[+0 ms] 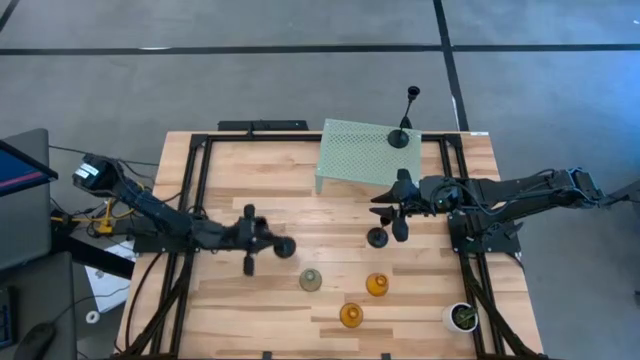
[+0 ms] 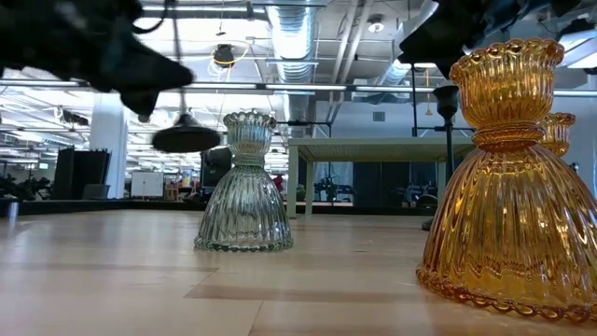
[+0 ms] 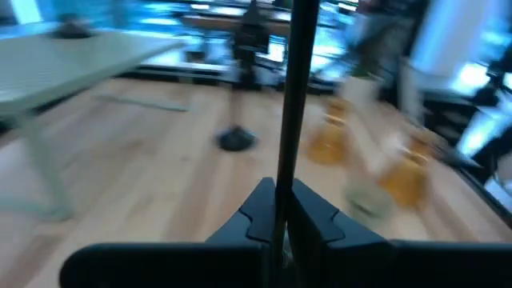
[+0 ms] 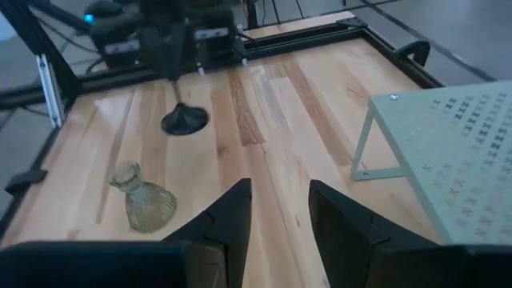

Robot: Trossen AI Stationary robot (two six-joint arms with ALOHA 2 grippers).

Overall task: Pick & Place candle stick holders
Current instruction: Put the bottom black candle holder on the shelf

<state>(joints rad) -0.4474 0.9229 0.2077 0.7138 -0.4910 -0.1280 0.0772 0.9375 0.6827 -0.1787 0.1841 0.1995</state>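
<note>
**Candle stick holders: one on the stand, one in hand, four on the table**

Landmark, and largest item: the pale green perforated stand (image 1: 362,152) at the far middle of the wooden table (image 1: 250,170). I place everything else against it.

1. Left gripper (image 1: 262,238): well off the stand's near-left corner, above the table, pinched tight on the thin stem of a black candle stick holder (image 3: 286,120). Its round base hangs clear of the wood in the low view, so I judge this one lifted and in transit.
2. Right gripper (image 4: 278,210): just off the stand's near-right corner, fingers parted with nothing between them. It looks to be waiting.
3. Black holder on the stand (image 1: 404,128): upright at the far-right corner. I count it as placed.
4. Black holder on the table (image 1: 378,236): near side of the stand, close under the right arm. Not yet moved.
5. Grey-green glass holder (image 1: 311,280): nearer me than the stand, upright.
6. Two amber glass holders (image 1: 376,285), (image 1: 351,315): nearest me, just right of the grey-green one.
7. Small white pot with a plant (image 1: 461,317): near-right corner, not part of the job.

My tally: one done, one carried, four left.
</note>
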